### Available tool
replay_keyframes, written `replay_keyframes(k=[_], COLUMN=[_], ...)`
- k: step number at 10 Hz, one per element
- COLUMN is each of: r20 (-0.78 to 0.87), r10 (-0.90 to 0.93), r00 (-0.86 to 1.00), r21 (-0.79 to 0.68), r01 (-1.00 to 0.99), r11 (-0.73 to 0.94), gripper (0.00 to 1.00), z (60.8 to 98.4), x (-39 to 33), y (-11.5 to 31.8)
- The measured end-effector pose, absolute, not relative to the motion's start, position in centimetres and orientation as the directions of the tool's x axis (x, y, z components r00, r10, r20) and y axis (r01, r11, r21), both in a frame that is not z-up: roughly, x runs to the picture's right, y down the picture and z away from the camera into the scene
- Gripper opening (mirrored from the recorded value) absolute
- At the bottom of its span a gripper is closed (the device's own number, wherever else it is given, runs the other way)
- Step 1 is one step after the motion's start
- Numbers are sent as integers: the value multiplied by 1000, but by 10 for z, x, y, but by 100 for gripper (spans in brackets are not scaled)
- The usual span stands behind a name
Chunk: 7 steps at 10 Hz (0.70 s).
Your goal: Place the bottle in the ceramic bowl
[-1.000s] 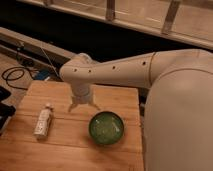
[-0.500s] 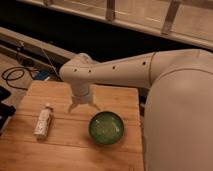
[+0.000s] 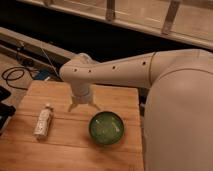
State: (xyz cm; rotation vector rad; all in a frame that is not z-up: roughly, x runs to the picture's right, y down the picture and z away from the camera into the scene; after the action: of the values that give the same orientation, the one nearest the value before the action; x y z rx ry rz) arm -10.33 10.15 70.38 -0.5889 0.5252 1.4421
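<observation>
**Gripper empty above the wooden table, bottle outside the ceramic bowl**

The gripper hung from the white arm over the middle of the table's far half. It pointed straight down, its two fingers were spread apart, and nothing was held between them. Whether the fingertips touched the wood could not be told.

The bottle lay on its side on the table, at about eight o'clock from the gripper and clear of it. Its white cap pointed toward twelve o'clock, away from the near edge. The pale label faced up.

The ceramic bowl stood upright at about five o'clock from the gripper, near it but not touching. It showed a dark rim and a lighter speckled green inside, and it held nothing. The bottle was at nine o'clock from the bowl, well apart, with bare wood between them.

The robot's bulky white body filled the picture's right side. A dark cable was coiled on the floor beyond the table's far left corner.
</observation>
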Motion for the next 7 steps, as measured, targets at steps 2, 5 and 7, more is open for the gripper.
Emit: replay_keyframes(k=[2,5,7], r20=[-651,-631,-630], r10=[756,763,746], r00=[69,137,216], r21=[-57,-114,-174], r01=[-997,-990,-975], r11=[42,84,135], gripper=[80,80,80], z=[704,716,729], x=[-103,-130,-172], y=[100,87,76])
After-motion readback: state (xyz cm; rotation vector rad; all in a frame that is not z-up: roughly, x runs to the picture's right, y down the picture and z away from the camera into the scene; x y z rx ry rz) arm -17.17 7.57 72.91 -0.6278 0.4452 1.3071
